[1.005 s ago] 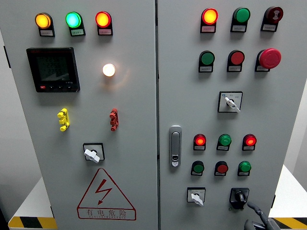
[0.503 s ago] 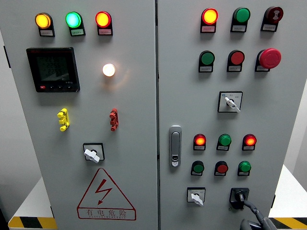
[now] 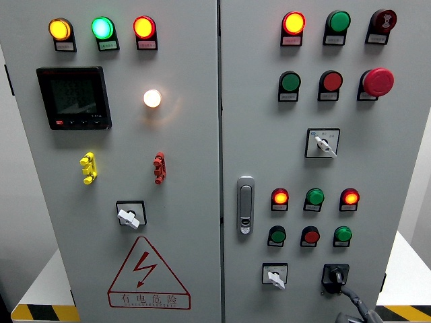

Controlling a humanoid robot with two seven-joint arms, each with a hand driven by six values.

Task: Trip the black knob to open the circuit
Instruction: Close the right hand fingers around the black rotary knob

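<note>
Black knob (image 3: pixel 335 274), small rotary handle on square plate, sits at 5 o'clock on matte grey steel panel (image 3: pixel 377 161); right hand (image 3: pixel 355 306) dark, jointed, one finger touching knob, grip state unclear, mostly cropped

Lit round white lamp (image 3: pixel 152 98) right of black square digital meter (image 3: pixel 74 97); red triangular hazard sticker (image 3: pixel 149 274) btm left.
</note>
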